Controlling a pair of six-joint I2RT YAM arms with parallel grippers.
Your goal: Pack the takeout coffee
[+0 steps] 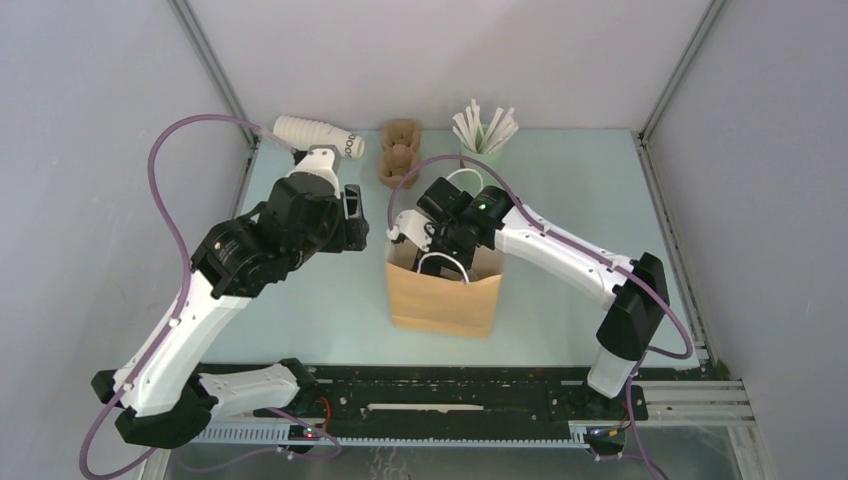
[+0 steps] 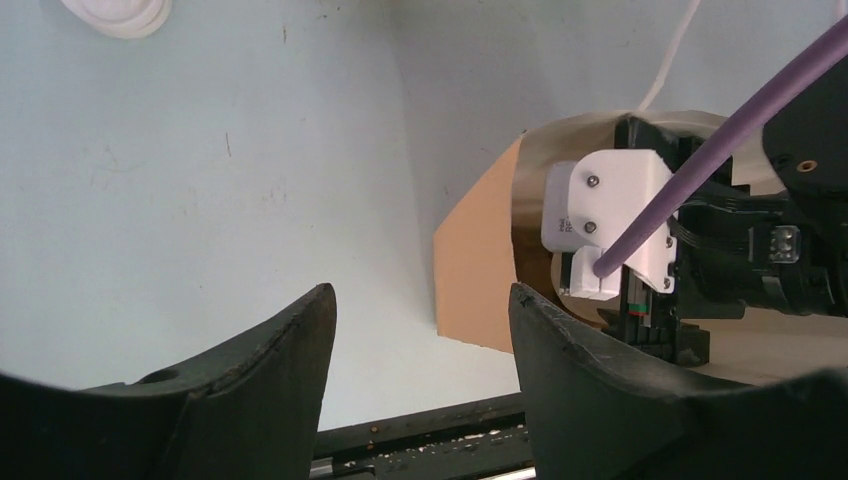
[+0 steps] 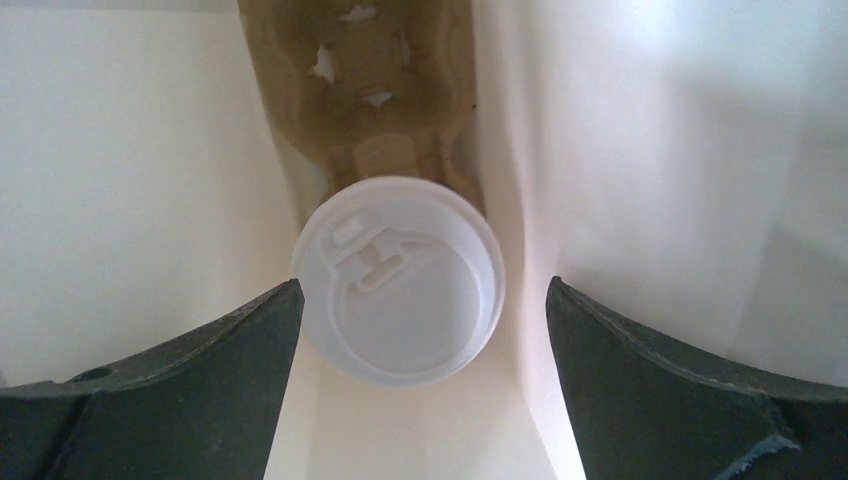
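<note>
Okay, starting on my left: the left gripper (image 2: 420, 292) hangs above the pale table (image 1: 300, 300). Its two dark fingers are spread with nothing between them, and they point toward the left side of the brown paper bag (image 1: 445, 295). Behind that arm, at the far edge, a stack of nested white cups (image 1: 315, 133) lies on its side. Just right of it sit brown pulp cup carriers (image 1: 399, 150), stacked.

In the middle, the bag stands upright with its mouth open. From the left wrist view I see its tan side wall and the right arm's wrist hardware dipped into the opening, with a purple cable (image 2: 720, 160) running across it. The right gripper (image 3: 422, 285) is down in the bag's mouth, fingers wide apart and holding nothing.

Through its camera I look straight down on the takeout coffee (image 3: 400, 310), which sits low in the bag with its white lid (image 3: 390, 250) on. It lies between the two fingers but below them, touching neither as far as I can judge. A brown pulp tray (image 3: 365, 90) lies under and beyond it inside the bag; whether the cup is seated in one of its pockets I cannot tell.

Farthest right, at the back, a pale green cup (image 1: 482, 152) holds white sticks.
</note>
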